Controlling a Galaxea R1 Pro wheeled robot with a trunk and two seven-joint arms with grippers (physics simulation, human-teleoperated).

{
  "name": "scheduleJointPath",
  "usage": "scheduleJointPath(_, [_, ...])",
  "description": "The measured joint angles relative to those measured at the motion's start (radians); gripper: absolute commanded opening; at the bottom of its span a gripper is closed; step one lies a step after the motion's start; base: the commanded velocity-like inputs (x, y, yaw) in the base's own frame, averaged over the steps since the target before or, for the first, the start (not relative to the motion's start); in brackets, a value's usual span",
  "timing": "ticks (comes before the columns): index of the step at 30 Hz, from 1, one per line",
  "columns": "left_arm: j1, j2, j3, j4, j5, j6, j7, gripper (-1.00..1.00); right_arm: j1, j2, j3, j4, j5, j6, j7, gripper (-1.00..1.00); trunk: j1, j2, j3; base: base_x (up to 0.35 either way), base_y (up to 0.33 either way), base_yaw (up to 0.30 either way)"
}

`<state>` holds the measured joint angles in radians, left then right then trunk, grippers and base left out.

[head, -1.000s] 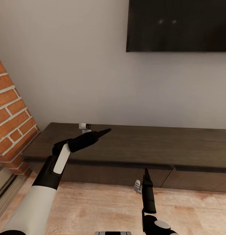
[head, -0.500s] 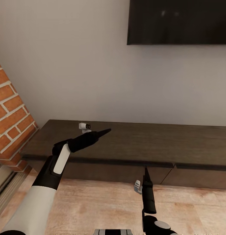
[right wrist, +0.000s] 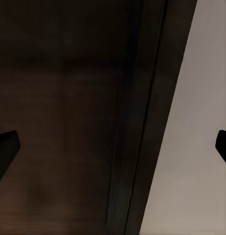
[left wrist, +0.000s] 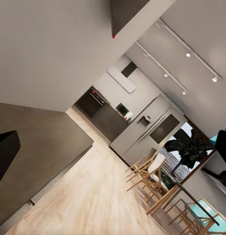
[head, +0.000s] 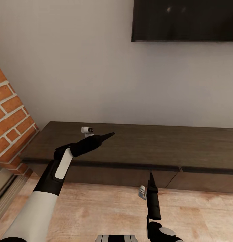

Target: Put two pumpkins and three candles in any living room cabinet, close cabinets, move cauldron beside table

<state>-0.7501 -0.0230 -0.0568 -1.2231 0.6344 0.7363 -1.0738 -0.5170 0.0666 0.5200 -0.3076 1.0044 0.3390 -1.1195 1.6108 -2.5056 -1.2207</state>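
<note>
1. The cabinet [head: 136,148] lies directly ahead of both grippers, its long axis running left to right along the wall [head: 79,67].
2. The right gripper [head: 150,178] points at the front edge, just before the seam between two drawer fronts; it is the nearer one, judged from the head view.
3. The left gripper [head: 108,135] hovers over the top, near its left end.
4. In both wrist views, the fingertips sit at opposite frame edges: fingers spread, holding nothing.
5. All drawer fronts in view look flush, so the coming move likely calls for opening one.
6. The top is bare.
7. Room: brick fireplace [head: 10,124] beside the left end, TV [head: 183,20] above, plank floor [head: 106,208] below.
</note>
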Motion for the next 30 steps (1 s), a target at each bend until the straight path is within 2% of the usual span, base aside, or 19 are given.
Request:
scheduleJointPath(10, [0.000,0.000,0.000,0.000,-0.001,0.000,0.000,1.00,0.000,-0.001,0.000,0.000,-0.001,-0.002,0.001,1.00,0.000,0.000,0.000,0.214,0.000,0.000])
scheduleJointPath(30, [0.000,0.000,0.001,0.000,0.001,0.000,0.000,1.00,0.000,-0.001,0.000,0.001,0.006,-0.002,0.005,1.00,0.000,0.000,0.000,0.008,0.000,0.000])
